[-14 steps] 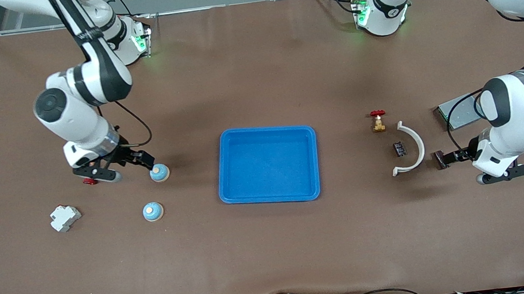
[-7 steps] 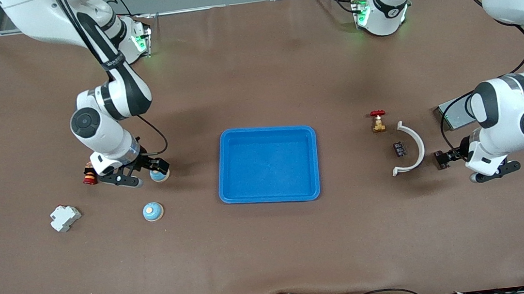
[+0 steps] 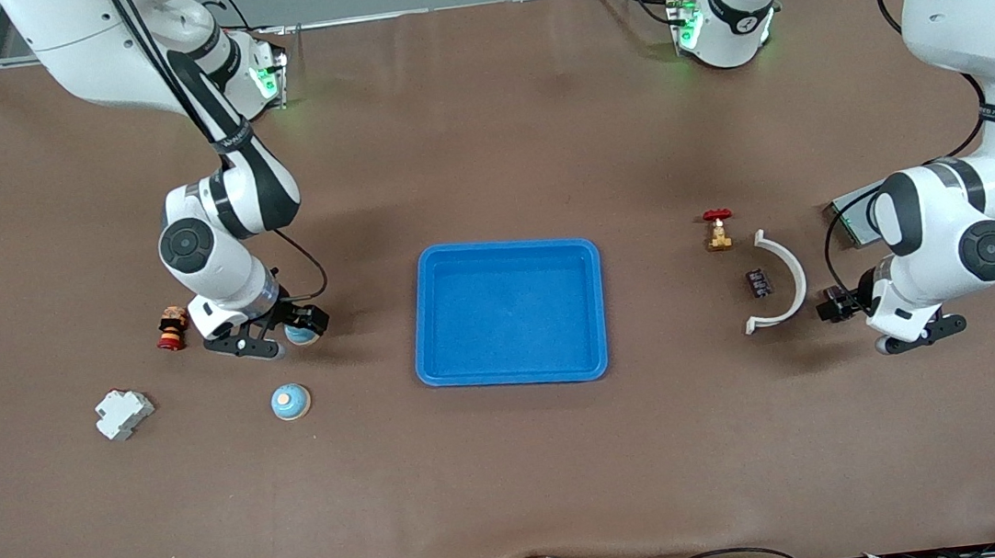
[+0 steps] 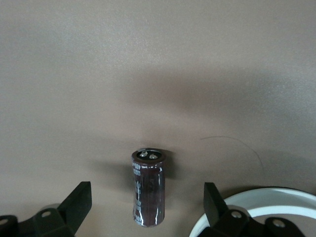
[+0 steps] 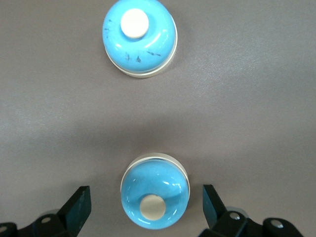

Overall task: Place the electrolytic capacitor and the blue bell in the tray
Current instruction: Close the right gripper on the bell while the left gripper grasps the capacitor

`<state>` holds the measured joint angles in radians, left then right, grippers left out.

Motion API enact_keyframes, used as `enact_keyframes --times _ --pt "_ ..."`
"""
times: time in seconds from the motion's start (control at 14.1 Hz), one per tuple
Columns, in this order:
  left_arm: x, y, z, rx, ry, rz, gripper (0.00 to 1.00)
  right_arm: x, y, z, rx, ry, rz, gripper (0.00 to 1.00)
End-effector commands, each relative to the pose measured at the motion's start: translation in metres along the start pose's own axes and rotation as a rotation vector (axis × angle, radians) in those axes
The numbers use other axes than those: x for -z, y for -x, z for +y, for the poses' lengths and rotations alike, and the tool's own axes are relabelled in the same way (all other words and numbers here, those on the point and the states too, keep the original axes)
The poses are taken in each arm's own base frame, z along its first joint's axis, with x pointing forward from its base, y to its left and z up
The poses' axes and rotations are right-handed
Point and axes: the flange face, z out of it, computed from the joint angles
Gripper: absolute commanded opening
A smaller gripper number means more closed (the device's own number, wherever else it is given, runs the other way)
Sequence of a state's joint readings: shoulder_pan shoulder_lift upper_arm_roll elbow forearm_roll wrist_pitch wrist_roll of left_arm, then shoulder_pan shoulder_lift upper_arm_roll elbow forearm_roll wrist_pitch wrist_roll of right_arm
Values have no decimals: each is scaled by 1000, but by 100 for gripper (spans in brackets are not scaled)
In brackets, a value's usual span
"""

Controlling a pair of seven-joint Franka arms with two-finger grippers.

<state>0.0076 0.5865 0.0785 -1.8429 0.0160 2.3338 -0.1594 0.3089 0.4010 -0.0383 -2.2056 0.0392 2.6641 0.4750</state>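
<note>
Brown table, tray (image 3: 507, 312) empty: both my pincers have dropped in.
Right gripper (image 5: 143, 212) gapes around blue bell (image 5: 155, 197); left gripper (image 4: 145, 210) gapes around capacitor (image 4: 148, 187).

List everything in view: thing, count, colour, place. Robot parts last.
tray: 1, bright blue, mid-table, nothing in it
blue bell: 2, blue with cream button; one between the right hand's fingers, one nearer the front camera
electrolytic capacitor: 1, dark brown, lying on its side between the left hand's fingers
curved bracket: 1, white, beside the capacitor, toward the tray
small dark part: 1, black, inside the bracket's curve
valve: 1, brass with red handle, between tray and bracket
metal box: 1, grey, partly hidden by the left arm
white block: 1, right arm's end
striped piece: 1, red and brown, beside the right hand
table: 1, brown
right hand: open, low around a bell
left hand: open, low around the capacitor
</note>
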Motion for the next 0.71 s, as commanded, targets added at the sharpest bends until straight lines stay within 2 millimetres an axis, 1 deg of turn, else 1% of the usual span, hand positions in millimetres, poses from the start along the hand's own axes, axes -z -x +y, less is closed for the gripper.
enact_keyframes --times 0.0,0.21,0.42,0.5,0.57,0.64 --pt "-7 -2 3 9 -1 2 100 -8 -1 0 0 7 12 100" --pt "-12 -3 3 10 1 10 100 -20 -2 2 5 5 25 100" --pt "-13 -3 3 10 1 10 100 -21 -1 2 6 7 22 100" --pt "-12 -3 3 13 1 11 94 -21 -1 2 6 7 22 100" --pt "-13 -3 4 29 5 9 80 -22 0 2 8 7 21 100" --pt "-13 -3 5 46 5 9 67 -22 0 2 8 7 21 89"
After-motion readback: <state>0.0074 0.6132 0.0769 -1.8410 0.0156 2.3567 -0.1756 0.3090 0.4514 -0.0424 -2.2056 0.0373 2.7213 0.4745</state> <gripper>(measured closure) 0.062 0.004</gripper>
